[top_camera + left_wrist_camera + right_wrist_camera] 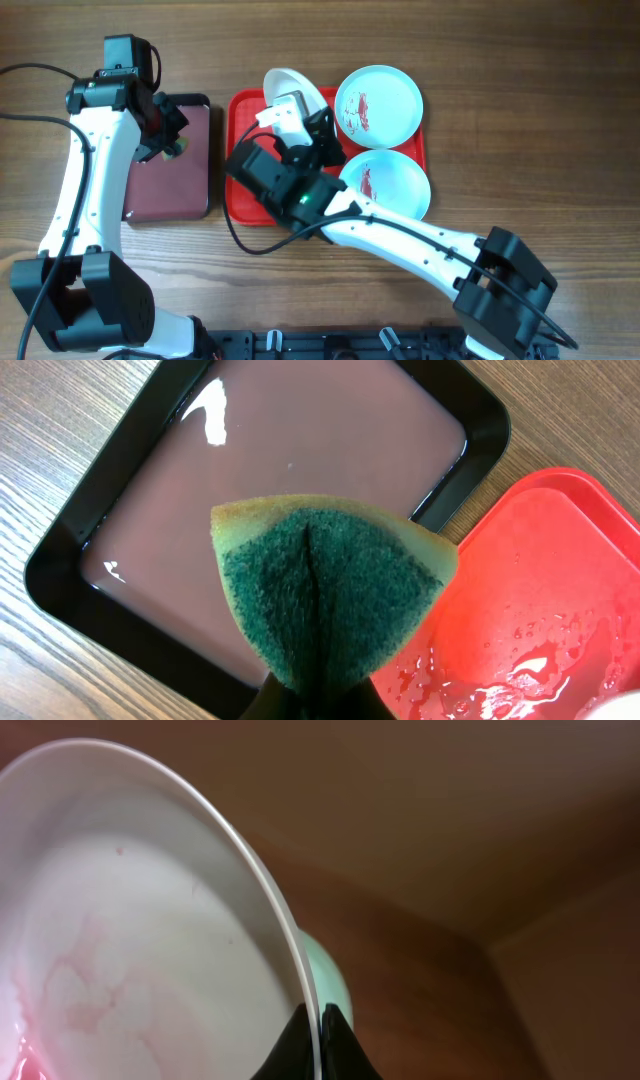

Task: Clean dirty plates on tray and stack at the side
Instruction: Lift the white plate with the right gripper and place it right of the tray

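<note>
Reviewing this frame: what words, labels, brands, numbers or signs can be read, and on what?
None can be read.
No print shows on the white plate, the two aqua plates, the red tray, the maroon tray or the sponge.
The green light on the right arm is not text.

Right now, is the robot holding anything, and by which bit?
The left end effector pinches the green sponge by its folded lower end. The right end effector grips the white plate by its rim.
</note>
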Controlling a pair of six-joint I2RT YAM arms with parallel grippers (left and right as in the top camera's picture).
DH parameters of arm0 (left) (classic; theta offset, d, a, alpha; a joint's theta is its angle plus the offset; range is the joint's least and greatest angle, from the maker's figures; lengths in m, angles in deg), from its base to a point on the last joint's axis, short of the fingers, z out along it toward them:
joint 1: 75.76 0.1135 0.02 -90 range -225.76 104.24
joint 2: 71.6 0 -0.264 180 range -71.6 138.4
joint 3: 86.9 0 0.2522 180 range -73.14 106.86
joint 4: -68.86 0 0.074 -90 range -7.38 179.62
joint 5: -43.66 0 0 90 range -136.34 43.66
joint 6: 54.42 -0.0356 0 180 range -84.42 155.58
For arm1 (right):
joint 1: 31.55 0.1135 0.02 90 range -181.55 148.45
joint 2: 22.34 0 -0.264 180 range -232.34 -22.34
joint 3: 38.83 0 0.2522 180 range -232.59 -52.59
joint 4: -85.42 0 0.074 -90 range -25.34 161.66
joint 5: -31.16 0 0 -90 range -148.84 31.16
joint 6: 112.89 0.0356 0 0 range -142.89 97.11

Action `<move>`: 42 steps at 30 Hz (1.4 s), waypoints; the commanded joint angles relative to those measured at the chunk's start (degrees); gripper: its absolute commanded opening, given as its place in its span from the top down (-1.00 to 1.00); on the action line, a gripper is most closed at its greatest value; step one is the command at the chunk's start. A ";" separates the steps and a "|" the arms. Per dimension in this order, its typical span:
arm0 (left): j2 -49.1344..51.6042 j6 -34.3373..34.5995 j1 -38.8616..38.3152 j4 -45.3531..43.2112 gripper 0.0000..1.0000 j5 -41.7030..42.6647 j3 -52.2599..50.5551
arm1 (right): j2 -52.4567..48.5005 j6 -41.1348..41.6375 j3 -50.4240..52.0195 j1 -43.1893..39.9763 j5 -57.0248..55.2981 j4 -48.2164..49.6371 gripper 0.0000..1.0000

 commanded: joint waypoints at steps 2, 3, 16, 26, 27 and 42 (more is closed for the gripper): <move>0.37 0.26 0.20 -0.20 0.92 0.66 -0.59 | 0.61 -14.64 -0.76 1.99 -11.47 8.66 0.92; 0.37 0.26 0.20 -0.20 0.92 0.66 -0.59 | 0.61 -16.63 -0.76 2.10 -11.47 10.62 0.91; 0.37 0.26 0.20 -0.17 0.92 0.66 -0.59 | 1.11 7.43 -0.55 -1.25 29.18 -10.88 0.92; 0.37 0.26 0.20 -0.37 0.92 1.14 -0.59 | 12.52 15.78 -0.55 -31.17 78.27 -16.28 0.92; 0.37 0.26 0.20 -0.37 0.92 1.57 -0.59 | 12.94 15.72 -0.55 -34.82 80.37 -17.40 0.92; 0.37 0.26 0.15 -0.50 0.92 2.14 -0.59 | 11.65 12.70 16.39 -81.66 79.62 -17.20 0.91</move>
